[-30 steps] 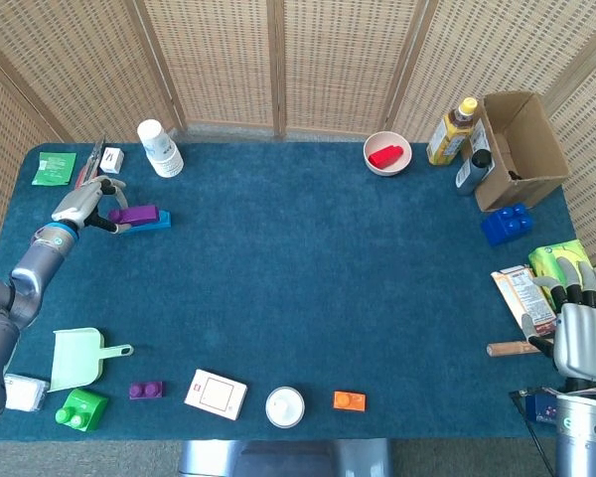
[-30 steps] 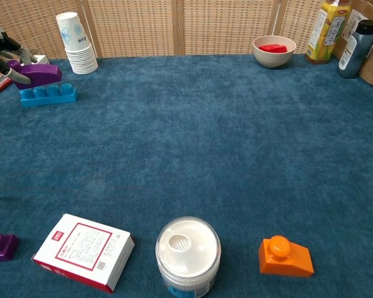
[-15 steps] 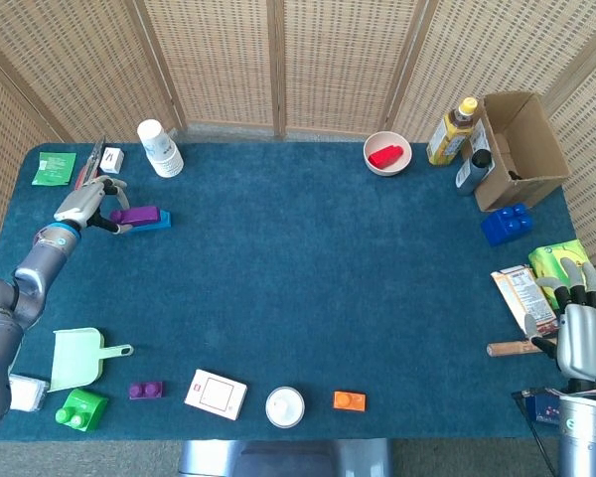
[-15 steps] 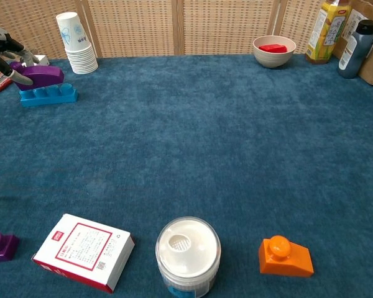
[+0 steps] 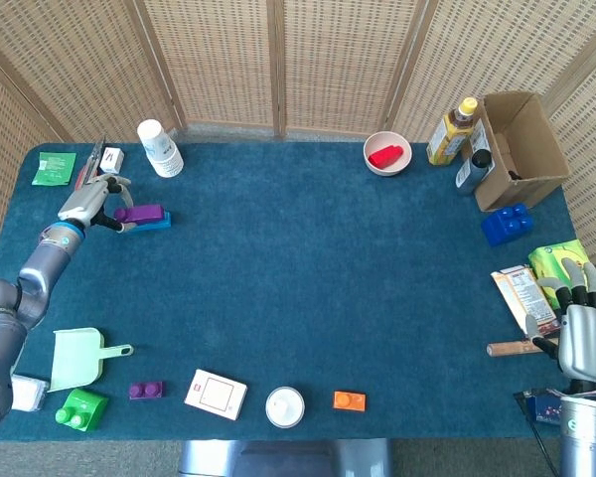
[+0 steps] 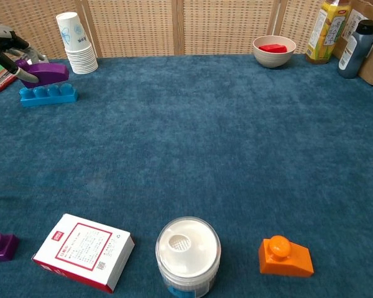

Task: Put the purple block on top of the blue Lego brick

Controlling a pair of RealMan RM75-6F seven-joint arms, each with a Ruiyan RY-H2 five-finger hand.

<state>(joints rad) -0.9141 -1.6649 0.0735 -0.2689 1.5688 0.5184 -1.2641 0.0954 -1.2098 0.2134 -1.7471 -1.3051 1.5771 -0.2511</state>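
Observation:
My left hand (image 5: 91, 203) (image 6: 9, 49) holds the purple block (image 5: 142, 213) (image 6: 47, 73) by its left end at the table's far left. The block hovers just over the long light-blue Lego brick (image 5: 155, 223) (image 6: 48, 95) lying on the blue cloth; whether they touch I cannot tell. My right hand (image 5: 583, 336) hovers above the table's near right edge with fingers apart and nothing in it, showing only in the head view.
A stack of paper cups (image 5: 160, 148) (image 6: 77, 43) stands behind the brick. A green packet (image 5: 54, 167), a small white box (image 5: 111, 159), a green dustpan (image 5: 80, 358) and a small purple brick (image 5: 145, 390) lie on the left side. A dark-blue brick (image 5: 506, 224) and cardboard box (image 5: 518, 147) are far right.
My left hand has kept the purple block almost in place, over the blue brick. The right hand has stayed put.

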